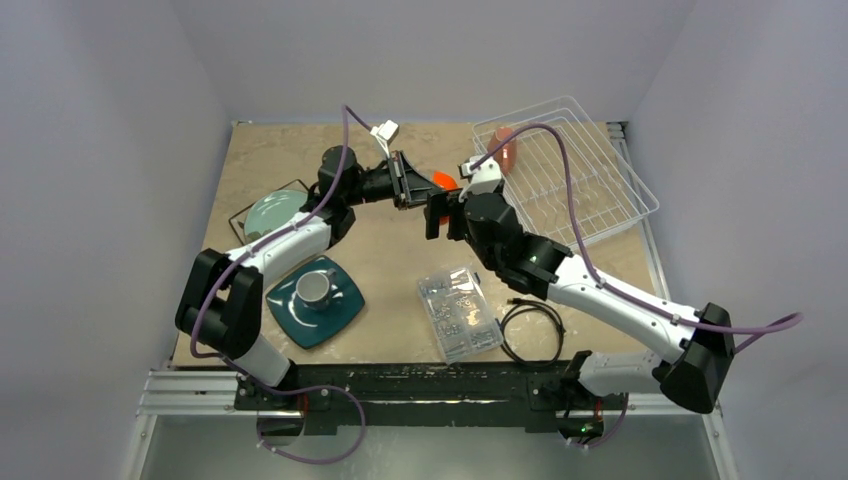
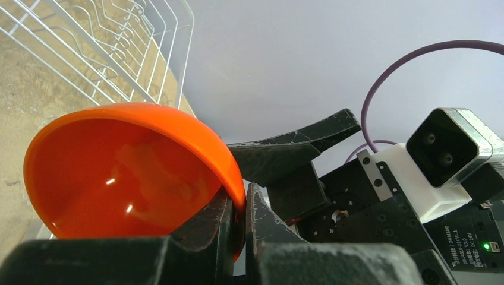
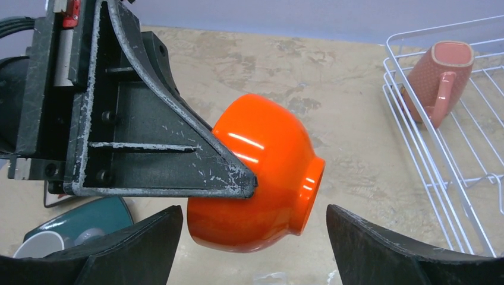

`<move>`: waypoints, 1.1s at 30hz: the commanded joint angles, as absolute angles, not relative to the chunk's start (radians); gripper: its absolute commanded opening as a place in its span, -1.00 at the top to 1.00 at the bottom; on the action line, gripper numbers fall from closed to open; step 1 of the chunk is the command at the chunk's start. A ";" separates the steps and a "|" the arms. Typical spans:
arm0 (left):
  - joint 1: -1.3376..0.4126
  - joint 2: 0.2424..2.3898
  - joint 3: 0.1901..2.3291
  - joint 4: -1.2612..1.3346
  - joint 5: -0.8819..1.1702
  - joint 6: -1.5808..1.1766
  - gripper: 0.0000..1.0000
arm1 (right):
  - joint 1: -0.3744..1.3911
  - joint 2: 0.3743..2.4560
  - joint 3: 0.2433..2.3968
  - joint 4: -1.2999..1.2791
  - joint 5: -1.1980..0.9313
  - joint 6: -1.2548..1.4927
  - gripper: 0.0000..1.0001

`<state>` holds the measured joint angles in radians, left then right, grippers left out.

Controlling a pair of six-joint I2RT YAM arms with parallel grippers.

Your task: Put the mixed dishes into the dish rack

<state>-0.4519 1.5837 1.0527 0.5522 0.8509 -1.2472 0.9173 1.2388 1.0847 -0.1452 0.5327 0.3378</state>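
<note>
My left gripper (image 1: 412, 186) is shut on the rim of the orange bowl (image 1: 445, 181), holding it tipped on its side above the table, left of the white wire dish rack (image 1: 570, 170). In the left wrist view the fingers pinch the bowl (image 2: 119, 172) wall. My right gripper (image 3: 252, 237) is open, with one finger on each side of the bowl (image 3: 267, 172), not touching it. The pink cup (image 1: 505, 150) lies in the rack. The small grey mug (image 1: 317, 288) stands on the dark teal square plate (image 1: 335, 312). The pale green plate (image 1: 272, 213) lies at the left.
A clear plastic box of small parts (image 1: 458, 312) and a coiled black cable (image 1: 530, 330) lie near the front, beside my right arm. A square plate's rim shows under the green plate. Walls close in on three sides.
</note>
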 commanded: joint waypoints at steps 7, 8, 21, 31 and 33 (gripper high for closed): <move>-0.451 1.573 1.098 0.620 0.869 -1.268 1.00 | 0.920 1.274 1.131 -0.064 0.512 0.334 -0.61; -0.451 1.573 1.098 0.620 0.870 -1.269 1.00 | 0.920 1.272 1.127 -0.061 0.511 0.334 -0.58; -0.454 1.570 1.103 0.604 0.869 -1.260 1.00 | 0.920 1.258 1.103 -0.040 0.537 0.346 0.44; -0.458 1.580 1.137 0.508 0.874 -1.206 0.92 | 0.920 1.227 1.059 -0.006 0.534 0.358 1.00; -0.459 1.580 1.143 0.485 0.873 -1.193 0.71 | 0.920 1.215 1.047 -0.006 0.526 0.362 1.00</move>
